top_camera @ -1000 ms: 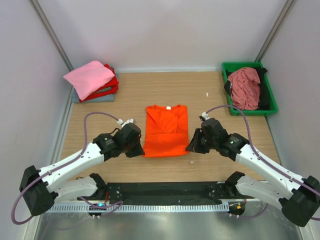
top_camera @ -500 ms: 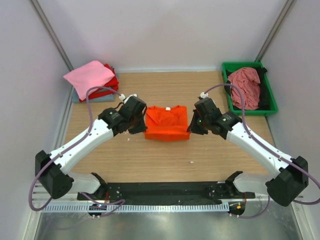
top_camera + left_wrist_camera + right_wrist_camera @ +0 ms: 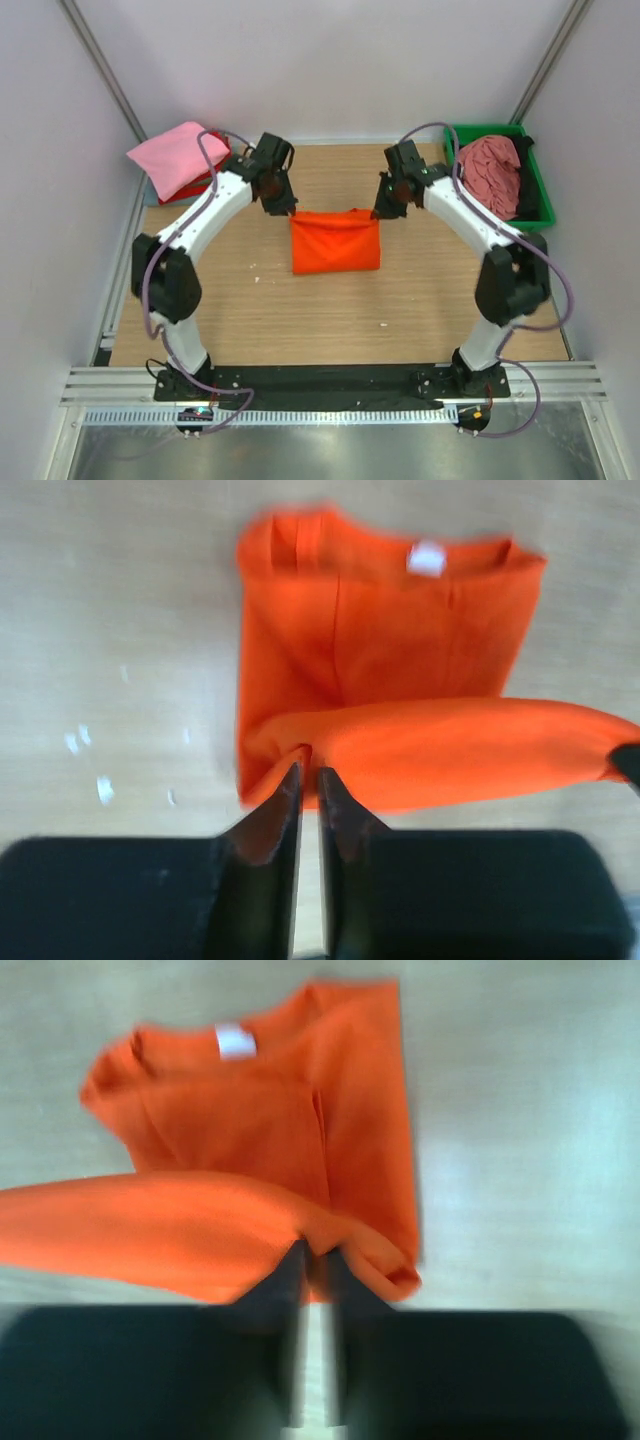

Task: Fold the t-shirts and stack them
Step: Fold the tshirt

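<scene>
The orange t-shirt lay near the middle of the wooden table, a shade toward 12 o'clock, already narrowed into a strip and now doubled end over end. The left gripper sat at the shirt's 11 o'clock corner and the right gripper at its 1 o'clock corner, both arms stretched far out over the table. In the left wrist view the left gripper had its jaws drawn narrow, with a thin slit showing between them, and the cloth puckered right at their tips, so it looked pinched on the corner of the raised layer. In the right wrist view the right gripper was likewise drawn narrow on the opposite corner. Between them the raised edge ran as one taut band above the flat lower layer, whose collar and white neck label faced up. Holding both corners at matching height and pulling gently apart would keep that edge straight, so it could drop squarely on the collar end rather than sag or skew. By my reading the step in hand was laying down this last fold, with release to follow. At 10 o'clock waited the stack this shirt was bound for: a pink t-shirt on top, a red t-shirt under it, and a grey-blue one at the bottom. At 2 o'clock the green tray held a crumpled dusty rose t-shirt over black cloth, right beside the right arm and not yet folded.
</scene>
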Tool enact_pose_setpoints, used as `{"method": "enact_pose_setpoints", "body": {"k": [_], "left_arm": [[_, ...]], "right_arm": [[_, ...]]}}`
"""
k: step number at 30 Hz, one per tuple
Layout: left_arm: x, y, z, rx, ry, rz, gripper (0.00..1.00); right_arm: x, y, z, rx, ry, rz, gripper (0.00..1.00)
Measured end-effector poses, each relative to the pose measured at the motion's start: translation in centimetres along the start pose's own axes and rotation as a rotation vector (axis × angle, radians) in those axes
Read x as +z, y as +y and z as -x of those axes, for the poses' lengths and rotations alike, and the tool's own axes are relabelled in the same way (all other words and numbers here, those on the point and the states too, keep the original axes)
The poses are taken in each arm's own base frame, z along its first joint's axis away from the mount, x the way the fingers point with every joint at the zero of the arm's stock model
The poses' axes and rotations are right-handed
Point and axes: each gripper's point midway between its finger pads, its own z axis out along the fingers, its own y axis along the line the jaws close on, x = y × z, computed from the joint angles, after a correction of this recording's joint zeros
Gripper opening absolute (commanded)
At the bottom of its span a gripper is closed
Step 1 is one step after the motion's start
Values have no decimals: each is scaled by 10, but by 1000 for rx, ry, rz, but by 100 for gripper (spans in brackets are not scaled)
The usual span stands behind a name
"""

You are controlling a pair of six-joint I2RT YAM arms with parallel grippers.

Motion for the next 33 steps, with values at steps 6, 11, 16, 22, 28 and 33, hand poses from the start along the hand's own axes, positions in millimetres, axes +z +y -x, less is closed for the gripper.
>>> {"method": "enact_pose_setpoints", "body": {"k": [6, 11, 16, 22, 28, 33], "left_arm": [[85, 5, 98, -74, 18, 31, 75], [120, 51, 115, -147, 81, 87, 75], [85, 72, 80, -156, 122, 124, 69], [17, 21, 39, -36, 28, -22, 57], [19, -54, -8, 87, 50, -208, 46], [62, -80, -49, 97, 144, -254, 44]], "right_arm": [[75, 18, 139, 0, -88, 43, 96], [87, -10, 159, 16, -86, 16, 96], [52, -34, 80, 34, 8, 17, 94], [14, -10, 16, 38, -2, 229, 60], [35, 22, -22, 79, 87, 440, 22], [57, 33, -34, 88, 151, 508, 19]]}}
